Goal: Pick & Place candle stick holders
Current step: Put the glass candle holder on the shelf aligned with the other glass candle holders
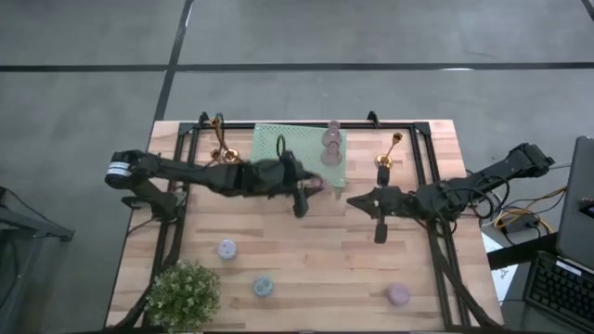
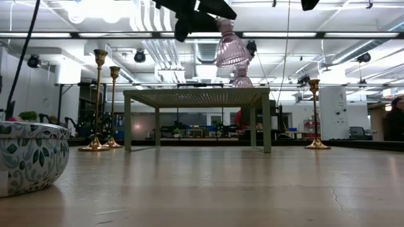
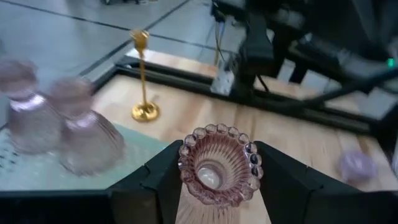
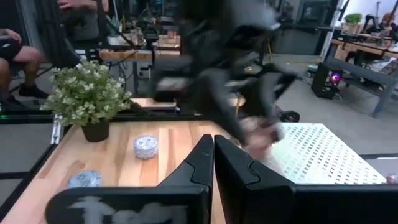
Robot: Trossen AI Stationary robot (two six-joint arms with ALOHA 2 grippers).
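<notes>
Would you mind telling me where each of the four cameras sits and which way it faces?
High view: overhead, straight down on the table; both arms show.
Low view: table height, level across to the green rack; the left gripper enters from above.
Left wrist view: on the left arm, past its fingers clamping a pink glass holder.
Right wrist view: on the right arm, past its shut fingers toward the potted plant.
Shared: low and left wrist views both show the pink glass holder.

Grey concrete floor (image 1: pixel 83 102) with dark seams; ceiling strip lights (image 2: pixel 328 34); desks (image 4: pixel 360 53) behind.
</notes>
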